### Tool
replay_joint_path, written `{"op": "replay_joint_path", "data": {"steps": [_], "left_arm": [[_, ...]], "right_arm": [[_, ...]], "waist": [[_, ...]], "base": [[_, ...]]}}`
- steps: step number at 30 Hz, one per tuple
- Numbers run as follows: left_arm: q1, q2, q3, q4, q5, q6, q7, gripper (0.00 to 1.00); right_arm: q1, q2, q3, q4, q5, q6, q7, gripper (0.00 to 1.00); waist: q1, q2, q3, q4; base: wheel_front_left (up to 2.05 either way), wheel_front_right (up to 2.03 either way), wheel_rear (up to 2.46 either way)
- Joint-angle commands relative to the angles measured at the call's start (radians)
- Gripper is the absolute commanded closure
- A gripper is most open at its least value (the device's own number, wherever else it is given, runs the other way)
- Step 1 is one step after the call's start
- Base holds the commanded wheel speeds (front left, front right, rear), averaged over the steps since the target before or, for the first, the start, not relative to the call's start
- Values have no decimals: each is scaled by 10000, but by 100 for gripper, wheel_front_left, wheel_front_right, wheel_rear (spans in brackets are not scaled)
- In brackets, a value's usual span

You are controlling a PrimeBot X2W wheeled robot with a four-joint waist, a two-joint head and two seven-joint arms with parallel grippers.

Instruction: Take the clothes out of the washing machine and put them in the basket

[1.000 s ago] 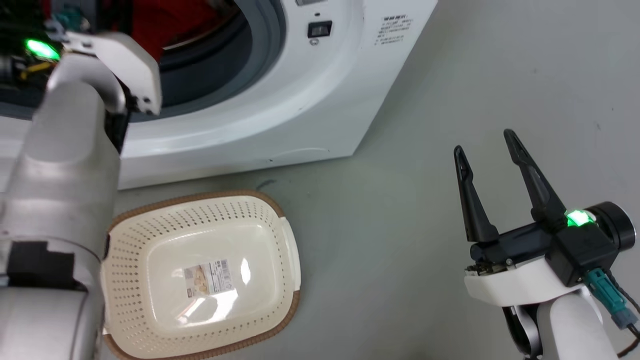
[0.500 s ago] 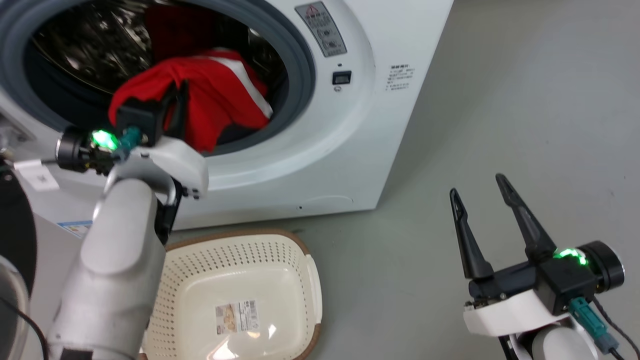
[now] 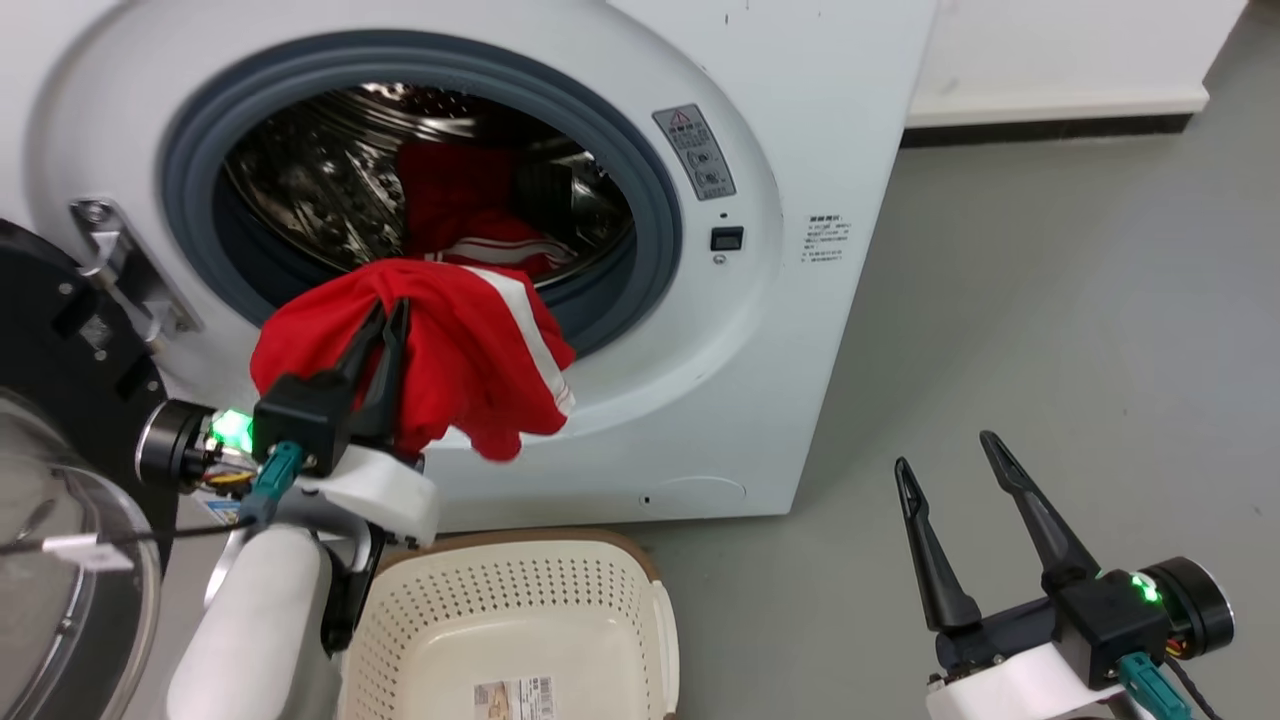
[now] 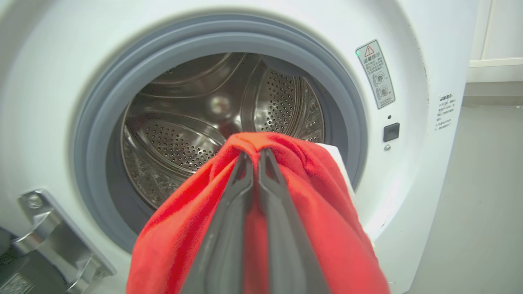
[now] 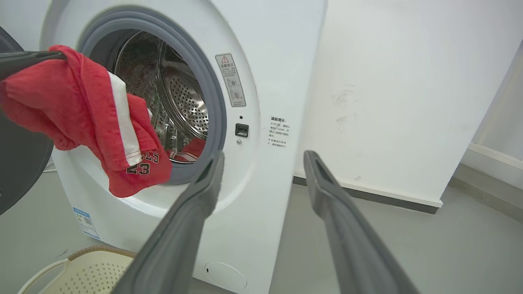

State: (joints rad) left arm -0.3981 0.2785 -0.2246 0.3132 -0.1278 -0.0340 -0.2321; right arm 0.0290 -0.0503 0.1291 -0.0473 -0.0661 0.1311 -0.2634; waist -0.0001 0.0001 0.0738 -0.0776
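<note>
My left gripper point(image 3: 392, 312) is shut on a red garment point(image 3: 470, 350) with a white stripe, holding it in the air just outside the washing machine's point(image 3: 800, 120) porthole. The cloth is pinched between the fingertips in the left wrist view, where the garment point(image 4: 322, 228) hangs down. More red clothes point(image 3: 480, 235) lie inside the steel drum. The cream basket point(image 3: 520, 630) stands on the floor below the held garment. My right gripper point(image 3: 950, 450) is open and holds nothing, over the floor to the right. The right wrist view shows the held garment point(image 5: 86, 118) and the basket's rim point(image 5: 94, 251).
The black-framed glass door point(image 3: 60, 520) is swung open at the left, beside my left arm. Grey floor point(image 3: 1050, 330) stretches to the right of the machine. A white wall with a dark skirting point(image 3: 1060, 110) runs behind.
The head camera has tilted up, so the whole picture shifted. My left gripper has drawn the red garment out of the drum and past the porthole rim. The right gripper stays open.
</note>
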Motion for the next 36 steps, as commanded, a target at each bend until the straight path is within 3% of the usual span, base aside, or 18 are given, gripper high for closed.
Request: {"op": "replay_joint_path", "data": {"steps": [1,9,18,26,36], "left_arm": [[185,6,-8,-178,-73,50,21,100],[1637,283,-104,-2363,-167,230,933,100],[2763,278,-336,-2971,-374,309,1290,100],[3001,-19,-823,-1842,-561,35,1036,100],[1760,-290,-1428,1256,-265,-297,341,100]], "right_arm": [[115,1,2,9,-57,-7,-21,0],[311,1,-9,41,-57,-7,-21,0],[125,1,-38,-13,-64,-7,-21,0],[-328,1,-107,-113,-165,-7,-21,0],[-1315,3,-170,-372,-203,-7,-21,0]], "waist": [[1,-1,-159,106],[1,-1,-362,259],[1,-1,-45,204],[1,-1,781,140],[1,-1,2729,-177]], "base": [[0,0,0],[0,0,0],[0,0,0],[0,0,0],[0,0,0]]}}
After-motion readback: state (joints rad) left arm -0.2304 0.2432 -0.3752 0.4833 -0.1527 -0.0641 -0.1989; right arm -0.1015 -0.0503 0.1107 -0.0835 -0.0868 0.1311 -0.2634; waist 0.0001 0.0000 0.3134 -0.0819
